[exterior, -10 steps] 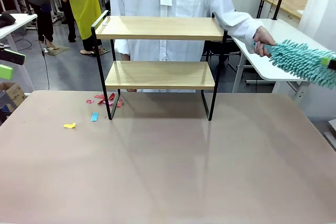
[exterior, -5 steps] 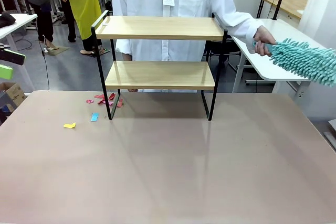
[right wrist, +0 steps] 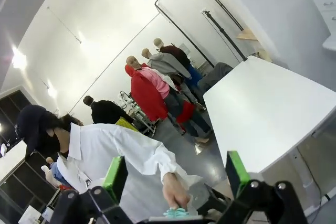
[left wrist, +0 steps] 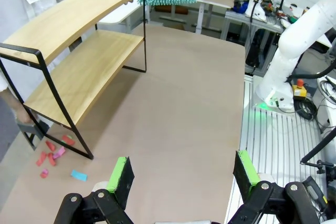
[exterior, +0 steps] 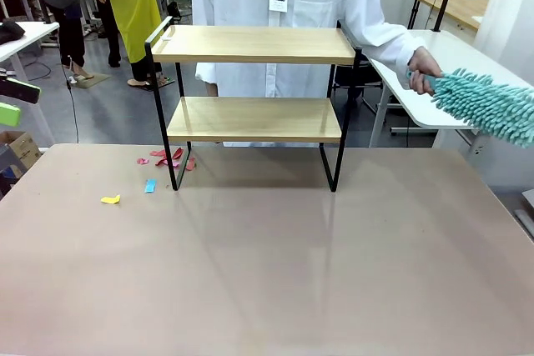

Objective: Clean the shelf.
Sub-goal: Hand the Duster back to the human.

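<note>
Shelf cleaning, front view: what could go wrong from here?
1. The person's hand holds the teal duster off to the side, so the shelf may go unwiped.
2. Paper scraps by the shelf's left leg could scatter across the table if swept.

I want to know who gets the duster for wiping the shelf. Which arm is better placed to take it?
Right, probably. The person's hand holds the teal duster at the table's right side, and the right gripper, open, faces that hand. The left gripper is open high up at the table's left side.
</note>
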Available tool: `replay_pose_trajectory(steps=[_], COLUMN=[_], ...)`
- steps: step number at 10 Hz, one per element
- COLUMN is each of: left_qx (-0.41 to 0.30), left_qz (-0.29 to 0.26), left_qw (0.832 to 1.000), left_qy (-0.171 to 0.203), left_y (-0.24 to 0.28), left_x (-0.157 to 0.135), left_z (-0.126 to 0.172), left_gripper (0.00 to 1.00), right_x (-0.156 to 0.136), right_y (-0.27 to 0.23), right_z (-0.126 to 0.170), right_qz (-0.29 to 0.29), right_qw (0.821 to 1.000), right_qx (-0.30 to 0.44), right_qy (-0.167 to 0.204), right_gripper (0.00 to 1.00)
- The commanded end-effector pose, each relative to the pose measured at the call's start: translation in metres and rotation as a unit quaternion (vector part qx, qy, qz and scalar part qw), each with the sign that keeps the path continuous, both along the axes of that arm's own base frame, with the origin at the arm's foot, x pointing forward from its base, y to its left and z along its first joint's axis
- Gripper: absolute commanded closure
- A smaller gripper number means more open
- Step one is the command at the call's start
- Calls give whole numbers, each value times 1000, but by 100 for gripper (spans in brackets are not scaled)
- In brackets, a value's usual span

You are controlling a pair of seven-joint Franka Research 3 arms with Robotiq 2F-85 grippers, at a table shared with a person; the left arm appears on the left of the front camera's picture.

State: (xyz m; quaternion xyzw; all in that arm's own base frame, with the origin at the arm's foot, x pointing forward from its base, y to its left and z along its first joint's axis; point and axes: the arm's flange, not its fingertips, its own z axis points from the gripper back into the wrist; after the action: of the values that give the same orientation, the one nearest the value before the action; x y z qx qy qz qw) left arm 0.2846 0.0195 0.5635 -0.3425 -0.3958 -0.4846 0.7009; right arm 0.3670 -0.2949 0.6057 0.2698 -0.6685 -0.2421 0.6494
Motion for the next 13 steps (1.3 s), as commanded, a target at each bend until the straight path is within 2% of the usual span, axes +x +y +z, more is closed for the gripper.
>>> replay_pose_trajectory(steps=[1, 13], left_qx=[-10, -10], left_qz=[-5, -5], left_qw=[1000, 1000], left_qy=[-10, -10], left_y=[-1, -1], left_x=[2, 2], left_z=[2, 2], left_gripper=[0, 0], right_x=[-6, -6], right_y=[11, 11], right_z=[3, 3], right_qz=[1, 1], right_qw=[1000, 1000], right_qx=[-10, -10], right_qy=[-2, -2], right_gripper=[0, 0])
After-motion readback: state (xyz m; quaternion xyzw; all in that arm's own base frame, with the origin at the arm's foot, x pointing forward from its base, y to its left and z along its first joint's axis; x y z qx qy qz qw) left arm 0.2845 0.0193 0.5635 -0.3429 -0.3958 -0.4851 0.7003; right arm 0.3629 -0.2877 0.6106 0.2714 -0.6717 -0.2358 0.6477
